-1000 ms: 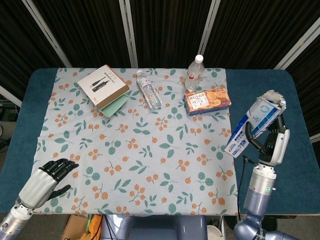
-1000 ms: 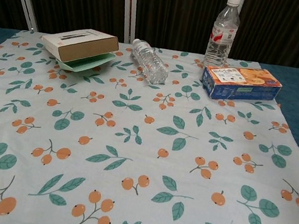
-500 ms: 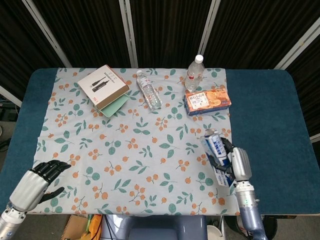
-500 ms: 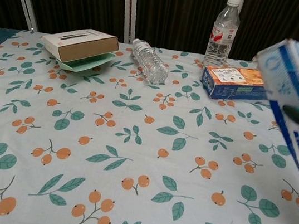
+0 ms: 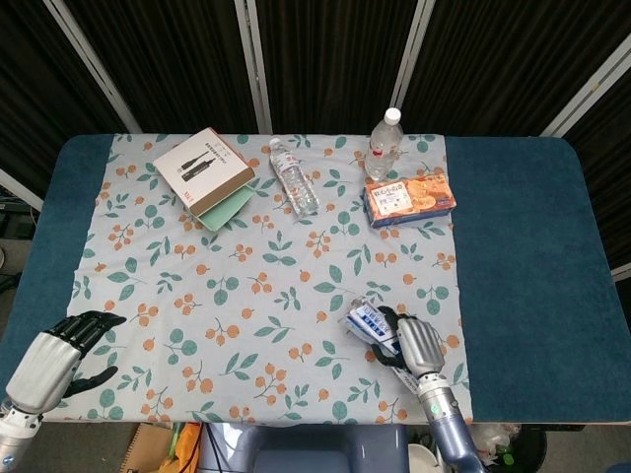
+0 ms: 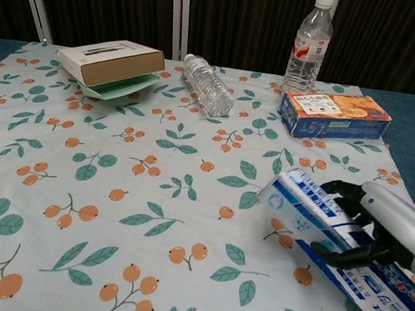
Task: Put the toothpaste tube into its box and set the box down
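Observation:
My right hand (image 5: 414, 343) (image 6: 384, 225) grips the white and blue toothpaste box (image 6: 328, 240) (image 5: 370, 322) low over the floral cloth, near the table's front right. The box lies slanted, its open end pointing toward the table's middle and its far end running off past the hand. The toothpaste tube itself is not visible; I cannot tell whether it is inside. My left hand (image 5: 54, 357) hovers at the front left corner, fingers apart, holding nothing; the chest view does not show it.
At the back stand an upright water bottle (image 6: 310, 42), a lying bottle (image 6: 207, 85), an orange and blue biscuit box (image 6: 335, 114) and a white box on a green book (image 6: 110, 63). The floral cloth (image 5: 276, 276) covers the blue table (image 5: 532, 246).
The right hand has swung the toothpaste box down from high at the right edge to low over the front right of the cloth. The left hand drew back slightly toward the front left.

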`<action>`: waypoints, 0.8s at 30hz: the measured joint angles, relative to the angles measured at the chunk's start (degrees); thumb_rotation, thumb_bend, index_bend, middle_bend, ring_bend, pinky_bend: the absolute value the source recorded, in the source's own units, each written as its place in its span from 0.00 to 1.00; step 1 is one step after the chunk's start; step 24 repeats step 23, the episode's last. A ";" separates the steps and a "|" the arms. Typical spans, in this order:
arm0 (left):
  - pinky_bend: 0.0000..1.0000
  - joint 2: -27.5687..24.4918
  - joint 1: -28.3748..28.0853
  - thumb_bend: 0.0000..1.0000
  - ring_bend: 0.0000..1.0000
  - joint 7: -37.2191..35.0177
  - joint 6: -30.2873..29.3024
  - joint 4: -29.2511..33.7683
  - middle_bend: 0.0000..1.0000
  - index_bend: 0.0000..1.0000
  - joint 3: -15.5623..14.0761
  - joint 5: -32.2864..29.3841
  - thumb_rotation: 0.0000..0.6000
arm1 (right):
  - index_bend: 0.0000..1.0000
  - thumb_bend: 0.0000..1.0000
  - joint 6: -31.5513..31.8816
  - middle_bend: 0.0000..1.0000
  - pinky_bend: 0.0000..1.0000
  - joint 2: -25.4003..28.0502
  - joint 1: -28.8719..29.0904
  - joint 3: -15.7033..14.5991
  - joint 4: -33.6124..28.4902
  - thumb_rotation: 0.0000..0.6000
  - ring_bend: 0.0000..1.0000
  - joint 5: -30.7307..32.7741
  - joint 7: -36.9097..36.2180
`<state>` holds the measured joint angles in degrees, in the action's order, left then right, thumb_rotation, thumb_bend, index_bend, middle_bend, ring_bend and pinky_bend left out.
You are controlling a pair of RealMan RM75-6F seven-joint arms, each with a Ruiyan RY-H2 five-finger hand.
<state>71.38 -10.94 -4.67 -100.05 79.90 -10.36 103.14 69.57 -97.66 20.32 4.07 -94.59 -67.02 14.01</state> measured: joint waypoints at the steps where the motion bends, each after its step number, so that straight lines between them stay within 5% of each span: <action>1: 0.39 -0.16 0.06 0.06 0.27 0.06 0.28 0.34 0.27 0.22 0.06 -0.06 1.00 | 0.00 0.41 -0.78 0.12 0.15 -0.04 0.28 -0.06 -0.50 1.00 0.05 1.23 1.30; 12: 0.32 -1.90 0.91 0.06 0.22 0.93 2.19 3.44 0.22 0.18 1.06 -0.09 1.00 | 0.00 0.41 -2.47 0.10 0.11 4.66 2.24 -0.33 -9.94 1.00 0.03 7.40 11.75; 24: 0.18 -6.87 3.15 0.04 0.09 3.10 4.22 8.20 0.07 0.09 0.44 -1.66 1.00 | 0.00 0.41 2.71 0.04 0.07 23.84 -0.72 -5.90 -14.28 1.00 0.00 -6.10 12.09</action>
